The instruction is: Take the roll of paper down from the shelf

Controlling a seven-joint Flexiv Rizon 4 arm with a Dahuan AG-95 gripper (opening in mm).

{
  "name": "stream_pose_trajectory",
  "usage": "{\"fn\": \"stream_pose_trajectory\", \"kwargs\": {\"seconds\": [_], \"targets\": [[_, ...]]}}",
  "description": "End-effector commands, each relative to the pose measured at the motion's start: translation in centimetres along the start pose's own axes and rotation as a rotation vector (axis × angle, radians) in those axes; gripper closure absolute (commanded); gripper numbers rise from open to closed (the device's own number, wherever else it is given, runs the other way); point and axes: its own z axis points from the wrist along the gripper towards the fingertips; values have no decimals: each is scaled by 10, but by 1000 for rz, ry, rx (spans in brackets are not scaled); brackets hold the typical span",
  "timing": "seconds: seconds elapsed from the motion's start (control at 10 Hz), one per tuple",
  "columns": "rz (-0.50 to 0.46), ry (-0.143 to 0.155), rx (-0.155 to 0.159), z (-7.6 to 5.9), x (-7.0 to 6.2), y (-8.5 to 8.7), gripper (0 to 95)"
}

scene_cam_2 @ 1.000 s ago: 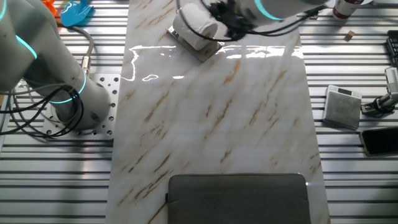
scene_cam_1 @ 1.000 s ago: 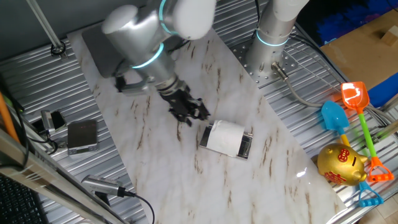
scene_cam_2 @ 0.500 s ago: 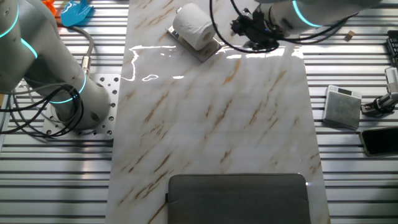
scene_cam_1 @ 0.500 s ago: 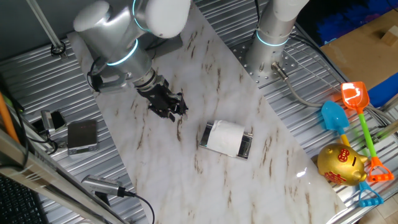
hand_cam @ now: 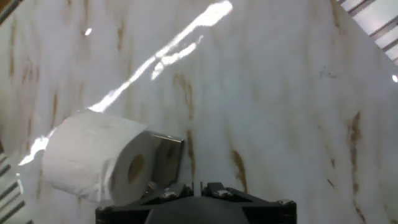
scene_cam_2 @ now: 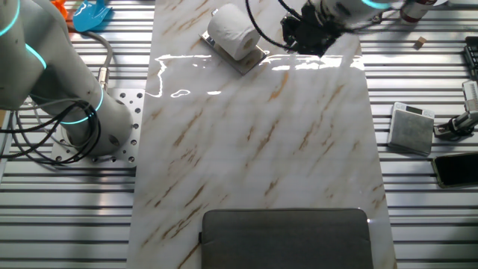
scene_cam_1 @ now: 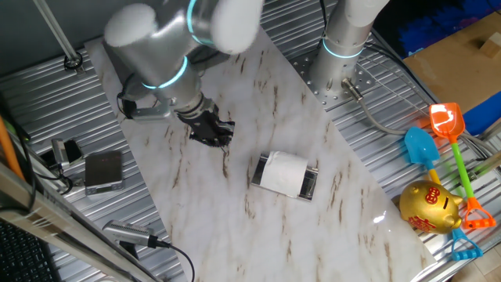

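The arm (scene_cam_1: 168, 47) bends over the marbled surface (scene_cam_1: 235, 196), its silver elbow raised and its wrist angled down toward the white slab. The black pincer (scene_cam_1: 211, 131) hangs well above the slab, well apart from the roll of paper (scene_cam_1: 282, 172) and to one side of it. In the other fixed view the pincer (scene_cam_2: 305, 33) sits near the far edge of the surface (scene_cam_2: 254, 149), beside the roll of paper (scene_cam_2: 233, 31) but clear of it. In the hand view only the base of the pincer (hand_cam: 199, 190) shows at the bottom edge, with its two finger roots almost together; it holds nothing, though how far its tips are apart I cannot tell.

The roll of paper (hand_cam: 96, 158) lies on its side on the shelf (scene_cam_1: 307, 185), so its long axis runs level with the surface. In the hand view its hollow core faces the camera and a little to the right, and the dark shiny top of the shelf (hand_cam: 166, 155) shows just past that end. In the other fixed view the shelf (scene_cam_2: 243, 60) sticks out from under the roll on the near side.

Off the slab lie a small grey box (scene_cam_1: 103, 171), a gold piggy bank (scene_cam_1: 429, 207) and coloured toy shovels (scene_cam_1: 442, 129).
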Motion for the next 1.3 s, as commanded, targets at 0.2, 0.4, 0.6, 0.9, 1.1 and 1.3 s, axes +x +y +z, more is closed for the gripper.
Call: {"fn": "stream_pose_trajectory", "kwargs": {"seconds": [0.2, 0.4, 0.6, 0.9, 1.1, 1.3], "targets": [[185, -26, 81, 0, 0, -2, 950], [189, -35, 107, 2, -2, 1, 950], [54, -38, 121, 4, 13, -14, 950], [-104, -32, 122, 2, 56, -77, 950], [-134, -13, 130, -6, 66, -89, 950], [-79, 6, 139, -6, 66, -89, 950]]}}
